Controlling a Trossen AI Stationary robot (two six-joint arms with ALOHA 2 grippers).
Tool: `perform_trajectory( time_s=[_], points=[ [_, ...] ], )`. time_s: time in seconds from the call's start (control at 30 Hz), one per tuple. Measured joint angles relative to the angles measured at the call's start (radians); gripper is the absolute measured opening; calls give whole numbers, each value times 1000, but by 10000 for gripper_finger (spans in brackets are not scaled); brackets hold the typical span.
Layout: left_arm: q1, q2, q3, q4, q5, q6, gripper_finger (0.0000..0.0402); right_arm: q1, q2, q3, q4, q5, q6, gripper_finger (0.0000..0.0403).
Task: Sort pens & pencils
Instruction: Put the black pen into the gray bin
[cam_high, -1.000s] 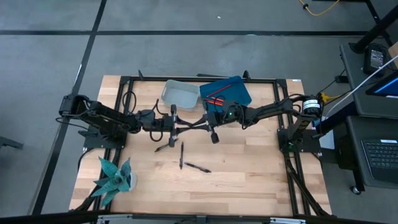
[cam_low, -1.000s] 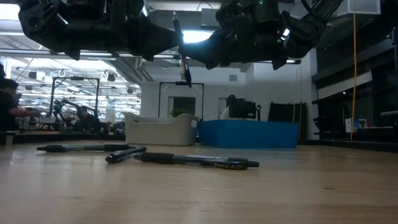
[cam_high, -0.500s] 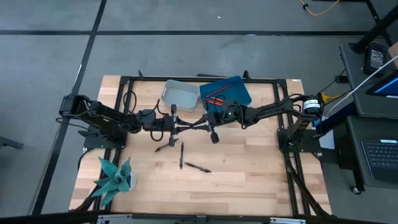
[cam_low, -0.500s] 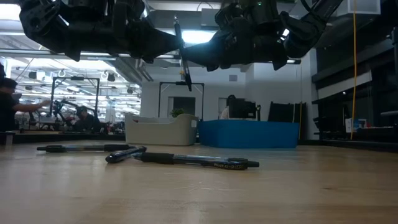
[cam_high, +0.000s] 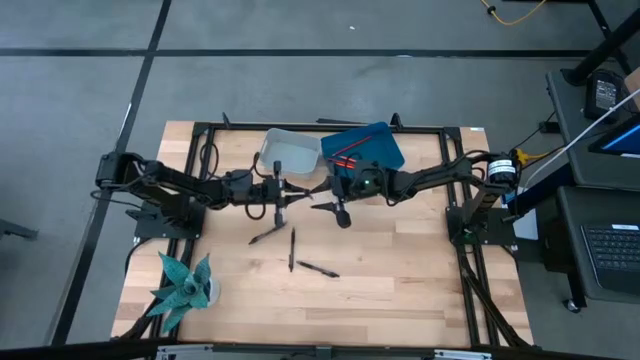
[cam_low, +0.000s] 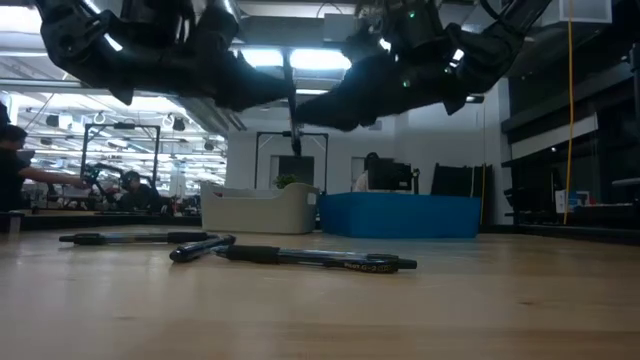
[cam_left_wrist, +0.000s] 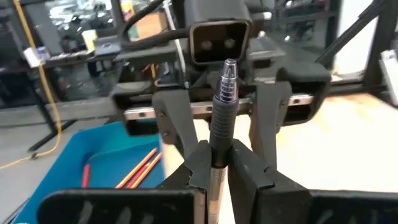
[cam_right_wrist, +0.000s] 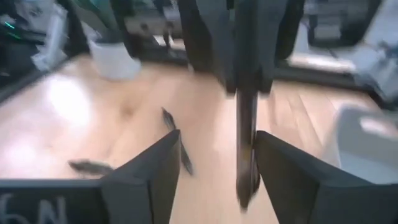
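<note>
Red pencils (cam_high: 347, 160) are already laid in the blue tray (cam_high: 385, 145). One pen (cam_left_wrist: 219, 124) is pinched in the left gripper (cam_high: 279, 192); the right gripper (cam_high: 322, 205) is spread, empty. Three pens (cam_high: 292, 249) are left on the table (cam_high: 400, 270).

The light wooden surface (cam_high: 400, 280) carries three black pens (cam_high: 291, 249) near its middle: one angled to the left, one pointing straight toward the front edge, one slanted just right of that. Along the far edge a white bin (cam_high: 290, 150) sits touching a blue bin (cam_high: 375, 143). A teal plant in a white pot (cam_high: 185, 285) stands at the front left corner.
</note>
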Motion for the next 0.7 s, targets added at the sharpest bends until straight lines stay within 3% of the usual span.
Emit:
perform_trajectory(
  time_s=[0.27, 0.4, 0.7],
  points=[
    [61, -14, 0, -10, 40, 2, 25, -45, 0, -1, -96, 13, 28, 213],
    [92, -36, 0, -24, 71, 2, 25, -66, -1, -1, -131, -35, 12, 213],
    [169, -146, 1, -167, 74, 1, 25, -115, -71, -1, -274, -55, -2, 213]
  ],
)
